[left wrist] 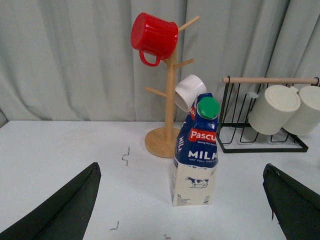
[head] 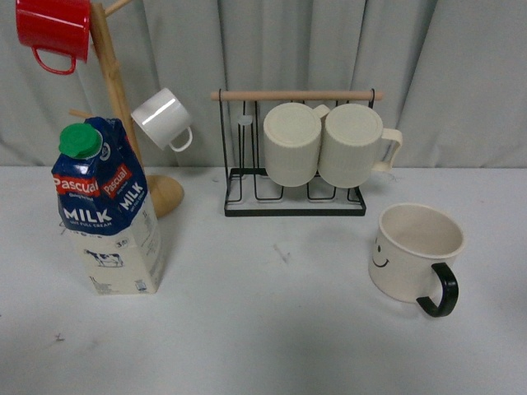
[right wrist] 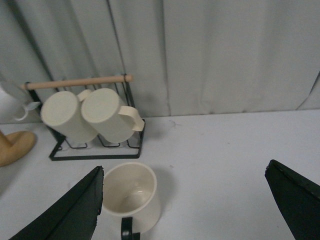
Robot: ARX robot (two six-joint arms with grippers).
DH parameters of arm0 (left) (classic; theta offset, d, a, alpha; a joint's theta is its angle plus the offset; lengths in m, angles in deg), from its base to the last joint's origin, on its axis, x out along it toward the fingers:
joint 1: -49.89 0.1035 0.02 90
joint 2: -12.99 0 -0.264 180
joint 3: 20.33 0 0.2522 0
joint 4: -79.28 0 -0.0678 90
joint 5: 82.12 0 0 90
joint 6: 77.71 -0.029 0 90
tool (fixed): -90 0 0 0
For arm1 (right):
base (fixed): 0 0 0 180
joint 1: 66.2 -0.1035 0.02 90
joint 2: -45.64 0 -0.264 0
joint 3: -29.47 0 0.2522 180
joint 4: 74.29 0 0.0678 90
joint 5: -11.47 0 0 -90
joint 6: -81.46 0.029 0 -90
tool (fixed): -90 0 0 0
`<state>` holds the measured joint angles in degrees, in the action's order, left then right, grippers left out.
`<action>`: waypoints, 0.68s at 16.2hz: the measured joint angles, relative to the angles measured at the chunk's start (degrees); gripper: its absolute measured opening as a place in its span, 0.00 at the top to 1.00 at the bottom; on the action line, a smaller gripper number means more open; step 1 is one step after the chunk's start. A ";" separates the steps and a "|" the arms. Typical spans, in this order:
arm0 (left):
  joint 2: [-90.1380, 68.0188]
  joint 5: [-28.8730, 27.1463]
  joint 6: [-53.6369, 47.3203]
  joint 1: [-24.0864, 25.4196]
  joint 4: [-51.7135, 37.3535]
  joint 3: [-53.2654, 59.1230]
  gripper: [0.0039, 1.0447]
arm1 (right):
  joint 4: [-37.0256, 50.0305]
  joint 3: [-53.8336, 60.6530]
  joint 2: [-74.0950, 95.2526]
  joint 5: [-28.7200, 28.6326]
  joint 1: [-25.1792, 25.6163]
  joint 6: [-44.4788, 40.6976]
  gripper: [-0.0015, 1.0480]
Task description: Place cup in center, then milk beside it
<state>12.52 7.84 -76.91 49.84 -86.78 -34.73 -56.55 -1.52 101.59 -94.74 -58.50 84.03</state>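
Note:
The cup, a wide cream mug with a black handle and a smiley face, stands upright on the table at the right. The milk, a blue and cream carton with a green cap, stands upright at the left. The center is the pale grey tabletop between them, with a small black mark. Neither gripper shows in the front view. My left gripper is open, with the milk ahead between its fingers. My right gripper is open, with the cup close to one finger.
A wooden mug tree behind the milk carries a red mug and a small white mug. A black wire rack at the back holds two ribbed cream mugs. A grey curtain hangs behind the table.

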 joint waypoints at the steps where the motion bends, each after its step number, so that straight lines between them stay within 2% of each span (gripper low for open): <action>1: 0.00 0.02 0.00 0.00 0.00 0.00 0.06 | -0.26 -16.06 24.79 12.41 -7.26 1.53 0.06; 2: 0.00 0.02 0.00 0.00 0.02 0.00 0.06 | -9.16 -25.03 41.07 15.26 -11.89 6.10 0.06; 3: 0.00 0.02 0.00 0.00 0.00 0.00 0.06 | -11.08 -26.82 43.74 15.87 -12.66 7.52 0.06; 10: 0.00 0.02 0.00 0.00 0.02 0.00 0.06 | -25.31 -40.79 56.52 15.89 -13.84 15.04 0.06; 11: 0.00 0.02 0.00 0.00 0.00 0.00 0.06 | -25.86 -41.18 56.54 15.47 -14.16 15.43 0.15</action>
<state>12.52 7.87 -76.91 49.84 -86.78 -34.73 -82.41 -42.70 158.13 -79.26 -72.66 99.46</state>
